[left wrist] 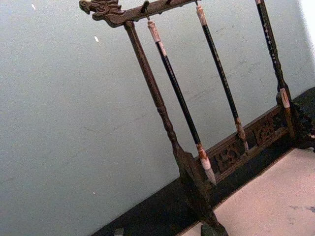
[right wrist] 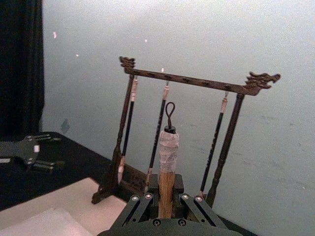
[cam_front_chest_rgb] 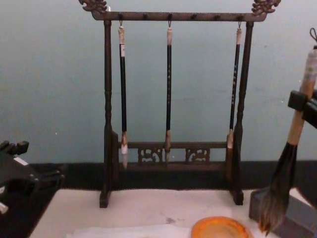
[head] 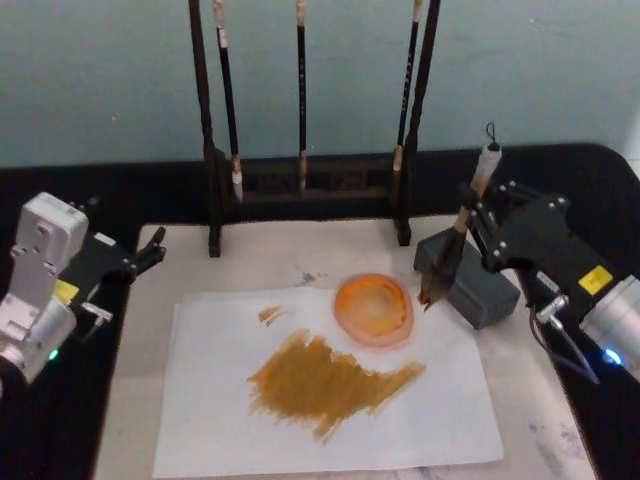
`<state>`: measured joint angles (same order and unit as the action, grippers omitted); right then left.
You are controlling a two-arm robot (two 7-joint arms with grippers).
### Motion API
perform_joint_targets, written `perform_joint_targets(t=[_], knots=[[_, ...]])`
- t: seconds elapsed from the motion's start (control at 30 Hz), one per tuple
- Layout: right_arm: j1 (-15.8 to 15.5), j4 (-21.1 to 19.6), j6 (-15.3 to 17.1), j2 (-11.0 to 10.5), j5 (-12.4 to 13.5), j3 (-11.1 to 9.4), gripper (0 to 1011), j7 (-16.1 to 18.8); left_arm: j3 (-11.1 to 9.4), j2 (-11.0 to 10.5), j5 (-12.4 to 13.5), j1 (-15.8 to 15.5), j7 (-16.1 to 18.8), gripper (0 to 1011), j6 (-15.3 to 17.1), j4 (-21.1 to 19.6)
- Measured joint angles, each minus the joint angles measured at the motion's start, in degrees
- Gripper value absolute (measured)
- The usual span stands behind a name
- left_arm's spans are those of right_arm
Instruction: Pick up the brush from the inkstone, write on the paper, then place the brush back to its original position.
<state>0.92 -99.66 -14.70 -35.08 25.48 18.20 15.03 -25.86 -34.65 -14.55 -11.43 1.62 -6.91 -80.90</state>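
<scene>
Our right gripper (head: pixel 472 212), jaws clenched on the brush (head: pixel 448 255), holds its tip just beside the orange inkstone (head: pixel 373 309) at the far edge of the ochre-smeared paper (head: pixel 220 400). The left gripper (head: pixel 150 248) sits at the bench's (head: pixel 75 440) left; it is open and empty.

Head view down onto the mat (head: pixel 270 250), chest view low — all four sharing the rack (cam_front_chest_rgb: pixel 198 16).

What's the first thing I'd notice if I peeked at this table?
Probably the big orange-brown smear across the middle of the white paper. Next, the thick brush held in the right gripper, its bushy tip hanging beside the round orange inkstone. Behind stands a dark rack with three thin brushes; the left gripper sits idle at the mat's left edge.
</scene>
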Motion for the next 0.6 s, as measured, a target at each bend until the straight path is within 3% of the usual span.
perform_joint_targets(t=[0.17,0.6], knots=[[-2.5,-2.0,-0.5,-1.0,-0.7,-0.7,168,1.8,0.0,0.0,0.0,0.0,0.0,1010,0.0,0.0],[-3.4,-4.1,2.1,-0.3,-1.0,-0.3,168,4.9,0.0,0.0,0.0,0.0,0.0,1009,0.0,0.0]])
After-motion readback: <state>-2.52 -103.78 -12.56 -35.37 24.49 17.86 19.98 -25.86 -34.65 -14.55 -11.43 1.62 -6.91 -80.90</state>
